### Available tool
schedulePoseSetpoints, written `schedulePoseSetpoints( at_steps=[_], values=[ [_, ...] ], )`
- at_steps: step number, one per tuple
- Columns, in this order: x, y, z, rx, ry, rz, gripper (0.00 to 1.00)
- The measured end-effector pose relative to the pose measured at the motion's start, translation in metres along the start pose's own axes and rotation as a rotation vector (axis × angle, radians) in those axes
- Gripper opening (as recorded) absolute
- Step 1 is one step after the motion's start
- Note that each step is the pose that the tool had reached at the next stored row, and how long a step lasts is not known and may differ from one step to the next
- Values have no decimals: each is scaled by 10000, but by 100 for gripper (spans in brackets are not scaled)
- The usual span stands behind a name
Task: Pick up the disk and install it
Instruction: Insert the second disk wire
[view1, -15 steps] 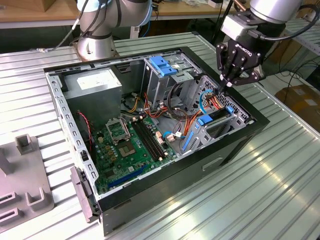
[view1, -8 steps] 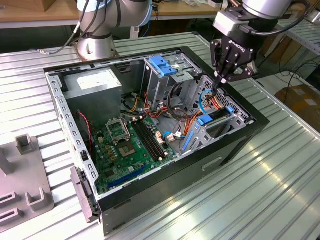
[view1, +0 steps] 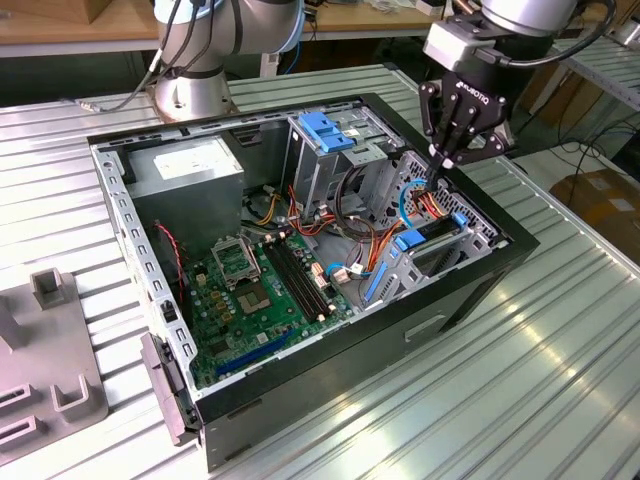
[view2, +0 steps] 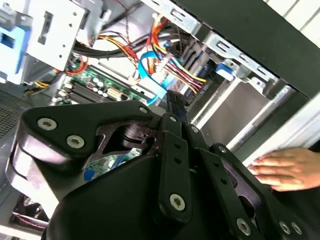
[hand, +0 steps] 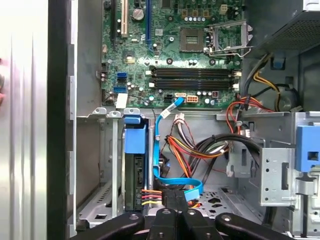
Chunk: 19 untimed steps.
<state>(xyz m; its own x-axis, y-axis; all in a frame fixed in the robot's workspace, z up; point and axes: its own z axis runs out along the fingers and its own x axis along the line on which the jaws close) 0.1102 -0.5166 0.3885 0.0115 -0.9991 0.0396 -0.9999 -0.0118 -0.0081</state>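
The disk (hand: 134, 177) stands on edge in the drive bay at the front of the open computer case (view1: 470, 290). A blue carrier tab (hand: 135, 140) caps it, and red, yellow and black wires plug into its end. In the exterior view the disk (view1: 437, 231) shows as a dark slab between blue rails. My gripper (view1: 441, 163) hangs just above the bay, over the cables beside the disk. Its fingers (hand: 167, 207) are pressed together, and I see nothing between them. A blue data cable (hand: 172, 175) loops right by the fingertips.
The motherboard (view1: 255, 290) covers part of the case floor. A grey power-supply box (view1: 190, 165) sits at the back, and a drive cage with a blue latch (view1: 325, 130) stands beside it. A person's hand (view2: 280, 167) rests on the ribbed table (view1: 560, 380) outside the case. A grey fixture (view1: 45, 370) lies at the exterior view's left.
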Motion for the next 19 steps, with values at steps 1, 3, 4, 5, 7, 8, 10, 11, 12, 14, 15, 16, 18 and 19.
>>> schedulePoseSetpoints(
  at_steps=[1,3,4,5,7,8,10,11,12,14,15,16,18,19],
  values=[
    [-7,0,1,-1,79,-1,11],
    [-32,0,6,-4,322,-3,18],
    [-45,-1,6,-5,418,-5,18],
    [-57,0,6,-6,483,-5,18],
    [-87,-1,5,-6,541,-6,18],
    [-98,-2,5,-6,553,-6,18],
    [-113,-3,4,-6,566,-6,19],
    [-120,-3,4,-7,568,-5,25],
    [-126,-4,4,-7,574,-4,25],
    [-140,-8,3,-7,588,-5,25],
    [-149,-9,4,-7,590,-6,25],
    [-154,-10,6,-6,593,-6,25],
    [-157,-10,22,-7,640,-6,25],
    [-158,-10,29,-8,671,-7,25]
  ],
)
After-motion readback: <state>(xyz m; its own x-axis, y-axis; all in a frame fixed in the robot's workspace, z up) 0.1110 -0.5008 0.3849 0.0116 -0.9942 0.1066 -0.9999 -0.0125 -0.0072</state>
